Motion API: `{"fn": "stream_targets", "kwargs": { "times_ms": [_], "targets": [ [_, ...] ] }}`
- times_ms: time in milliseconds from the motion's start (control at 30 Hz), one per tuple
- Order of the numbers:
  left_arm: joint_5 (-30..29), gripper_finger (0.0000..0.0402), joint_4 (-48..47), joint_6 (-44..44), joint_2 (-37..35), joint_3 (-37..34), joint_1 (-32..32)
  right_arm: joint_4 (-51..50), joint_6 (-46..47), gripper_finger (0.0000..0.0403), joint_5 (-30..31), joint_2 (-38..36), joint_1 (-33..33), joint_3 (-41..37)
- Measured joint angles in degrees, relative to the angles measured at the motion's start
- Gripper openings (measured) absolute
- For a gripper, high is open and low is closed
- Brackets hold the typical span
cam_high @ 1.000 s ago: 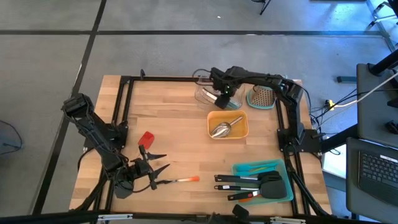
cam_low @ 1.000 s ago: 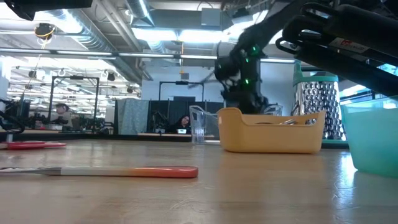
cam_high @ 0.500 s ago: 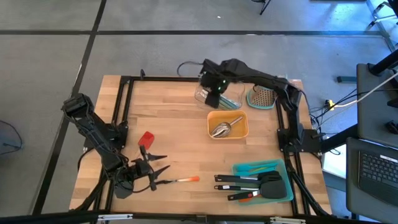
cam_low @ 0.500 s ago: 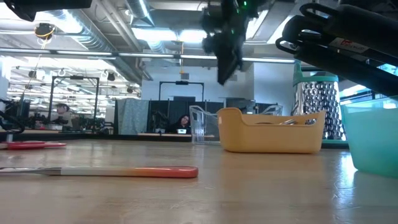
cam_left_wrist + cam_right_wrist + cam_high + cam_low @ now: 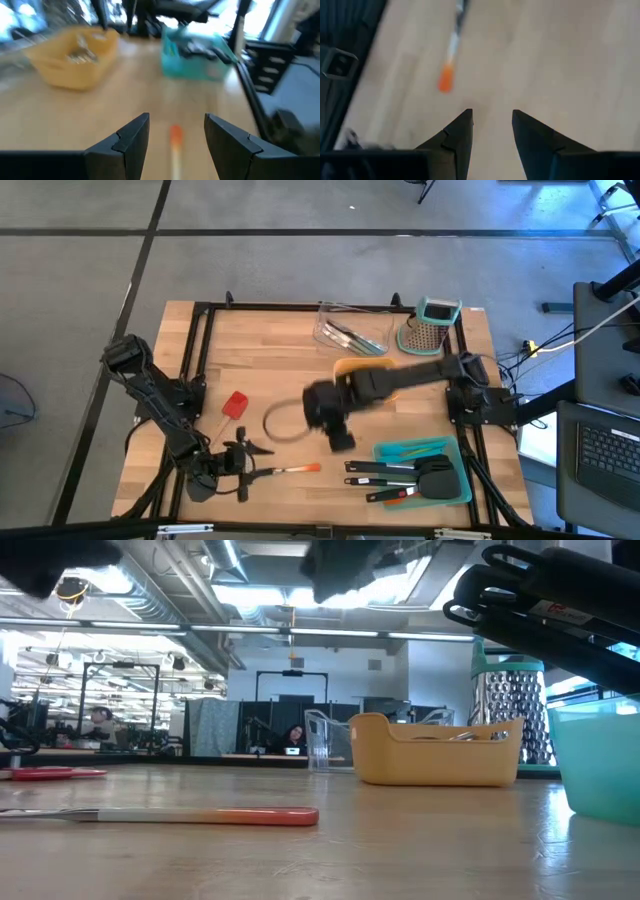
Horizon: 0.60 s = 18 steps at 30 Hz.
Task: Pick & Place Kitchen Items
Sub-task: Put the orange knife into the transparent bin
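An orange-tipped utensil (image 5: 287, 470) lies flat near the table's front left. My left gripper (image 5: 243, 463) is well above its end away from the orange tip and open; in the left wrist view the shaft (image 5: 175, 157) runs between the fingers, but they do not touch it. A red tool (image 5: 235, 404) lies flat further back. My right gripper (image 5: 338, 440) hangs open over the table's middle, pointing down, with nothing between its fingers (image 5: 460, 130); below it the right wrist view shows the orange tip (image 5: 445, 80). Black spatulas (image 5: 400, 472) lie in the teal tray (image 5: 392, 450).
A clear tray (image 5: 325, 332) with several utensils stands at the far edge, beside a steel grater (image 5: 432, 325). The right arm partly covers an orange tray (image 5: 352, 364). Bare wood lies between the red tool and the teal tray. A black frame edges the table.
My right gripper has swung fast from the clear tray at the far edge toward the table's near left, rising, and now hangs over the middle. My left gripper has turned at the wrist over the orange-tipped utensil, staying in place. The utensil has not moved.
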Motion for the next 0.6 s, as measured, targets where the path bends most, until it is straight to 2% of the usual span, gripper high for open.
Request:
{"fn": "stream_targets", "kwargs": {
  "times_ms": [167, 300, 500, 600],
  "targets": [
    [6.6, 0.0185, 3.6, -5.5, 7.8, 0.1, 0.0, 11.7, 5.5, 0.014, 7.2, 0.0, 7.9, -4.4],
    [9.2, 0.0185, 3.8, -10.7, 15.6, 2.6, 0.0, 19.9, 9.6, 0.014, 13.3, 0.0, 11.4, -9.9],
    [12.2, 0.0185, 3.3, -10.8, 23.9, 8.5, -0.1, 37.2, 14.0, 0.014, 14.2, 0.0, 13.0, -21.2],
    [12.7, 0.0185, -1.0, -11.3, 25.5, 11.1, -0.1, 46.8, 14.0, 0.014, 14.2, 0.0, 13.0, -26.4]
  ]
}}
